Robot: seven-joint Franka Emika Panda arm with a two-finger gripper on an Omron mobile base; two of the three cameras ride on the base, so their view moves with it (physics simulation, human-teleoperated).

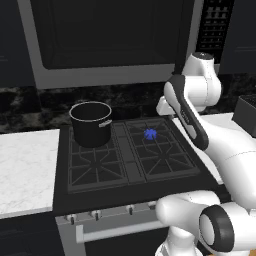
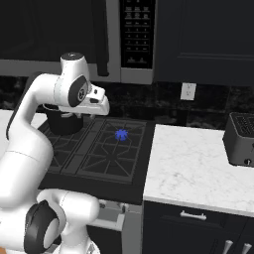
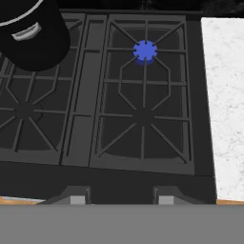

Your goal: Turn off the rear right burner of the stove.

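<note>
The rear right burner (image 1: 150,133) (image 2: 121,134) (image 3: 145,50) burns with a bright blue flame under its black grate on the stove (image 1: 127,162) (image 2: 99,154) (image 3: 86,114). My gripper (image 3: 120,199) hangs above the stove's front half and looks down on it, well short of the flame. Its two fingertips (image 3: 76,198) stand wide apart with nothing between them, so it is open. The hand (image 2: 96,105) (image 1: 164,106) hovers over the right side of the stove. Small knobs (image 1: 95,215) line the silver front, partly hidden by my arm.
A black pot (image 1: 91,122) (image 2: 62,123) (image 3: 31,33) stands on the rear left burner. White marble counters (image 1: 25,165) (image 2: 198,163) (image 3: 224,105) flank the stove. A dark toaster (image 2: 241,139) sits at the right. A microwave (image 1: 110,40) hangs overhead.
</note>
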